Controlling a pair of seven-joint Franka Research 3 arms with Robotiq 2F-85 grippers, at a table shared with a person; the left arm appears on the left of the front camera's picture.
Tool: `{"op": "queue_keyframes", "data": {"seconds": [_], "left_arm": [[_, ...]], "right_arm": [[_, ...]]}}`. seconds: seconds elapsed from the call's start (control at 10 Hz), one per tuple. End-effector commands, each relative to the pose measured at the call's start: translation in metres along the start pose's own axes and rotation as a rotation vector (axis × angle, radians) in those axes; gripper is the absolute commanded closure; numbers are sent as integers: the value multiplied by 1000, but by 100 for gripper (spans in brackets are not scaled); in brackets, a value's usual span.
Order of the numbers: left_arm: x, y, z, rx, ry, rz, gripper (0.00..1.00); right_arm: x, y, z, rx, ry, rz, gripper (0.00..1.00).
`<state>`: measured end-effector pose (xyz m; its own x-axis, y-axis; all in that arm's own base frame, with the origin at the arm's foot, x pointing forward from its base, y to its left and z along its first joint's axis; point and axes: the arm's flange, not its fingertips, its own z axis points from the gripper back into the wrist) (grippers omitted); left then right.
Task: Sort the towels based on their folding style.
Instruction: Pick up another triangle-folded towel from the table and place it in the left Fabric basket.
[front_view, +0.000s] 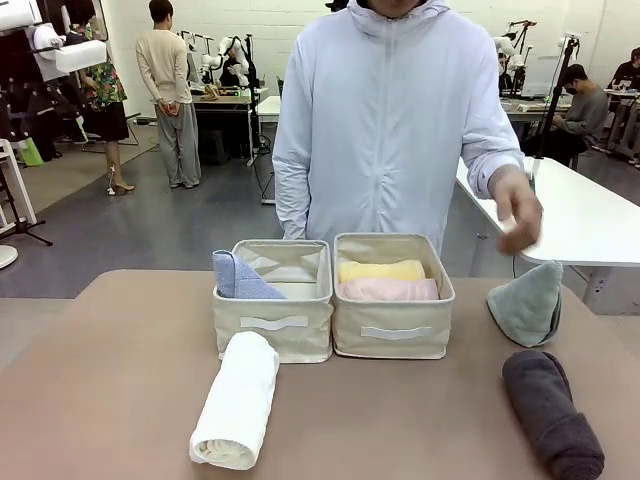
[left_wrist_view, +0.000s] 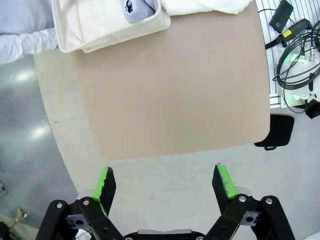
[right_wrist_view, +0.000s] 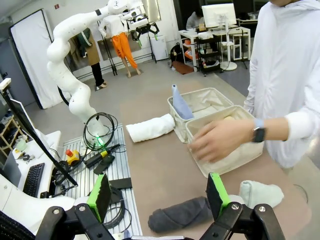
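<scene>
Both sets of fingers (left_wrist_view: 104, 182) wide apart, empty. Left gripper (left_wrist_view: 165, 182) hangs by the beige surface's (left_wrist_view: 170, 90) bare end, right gripper (right_wrist_view: 157, 192) off past its right end, tilted to point across it. The dark grey rolled terry towel (right_wrist_view: 181, 215) and the white rolled terry towel (front_view: 236, 400) lie long axis near-to-far, unsorted. Grey-green cone towel (front_view: 527, 303) stands tip-up. Sorting looks style-based: light blue cone towel (front_view: 238, 276) in left beige fabric basket (front_view: 272, 322), yellow roll (front_view: 380, 270) and pink roll (front_view: 388, 290) in right basket (front_view: 392, 332).

Layout on the brown flat-topped table (front_view: 120, 380)

Two baskets sit side by side, touching, at the far middle. The light blue folded terry cone towel (front_view: 238, 277) stands in the left beige fabric basket (front_view: 272, 325). In the right beige fabric basket (front_view: 392, 335), the yellow rolled terry towel (front_view: 380, 271) lies behind the pink rolled terry towel (front_view: 388, 290). The white rolled terry towel (front_view: 238, 400) lies just before the left basket. Right of both baskets, the grey-green folded terry cone towel (front_view: 527, 303) stands behind the dark grey rolled terry towel (front_view: 550, 412).
</scene>
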<state>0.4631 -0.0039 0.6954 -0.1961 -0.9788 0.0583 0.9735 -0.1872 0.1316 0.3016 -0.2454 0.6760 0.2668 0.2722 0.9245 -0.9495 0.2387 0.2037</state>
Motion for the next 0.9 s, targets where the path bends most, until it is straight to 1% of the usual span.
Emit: {"op": "queue_keyframes", "data": {"seconds": [0.0,0.2,0.3,0.4,0.5,0.6,0.7,0.8], "left_arm": [[1,-2,8,2,1,-24,0],[3,0,6,7,1,-6,0],[-15,3,11,22,-154,13,0],[-43,3,18,2,-415,35,0],[-70,-4,21,-23,-699,45,0],[-101,-20,18,-2,-957,73,0],[-125,-34,5,52,-1097,108,0],[-144,-44,-14,90,-1194,153,0]], "right_arm": [[-1,1,2,7,2,15,0],[-1,1,2,7,2,15,0],[-1,1,2,7,2,15,0],[-1,1,2,7,2,15,0],[-1,1,2,7,2,15,0],[-1,1,2,7,2,15,0],[-1,1,2,7,2,15,0],[-1,1,2,7,2,15,0]]}}
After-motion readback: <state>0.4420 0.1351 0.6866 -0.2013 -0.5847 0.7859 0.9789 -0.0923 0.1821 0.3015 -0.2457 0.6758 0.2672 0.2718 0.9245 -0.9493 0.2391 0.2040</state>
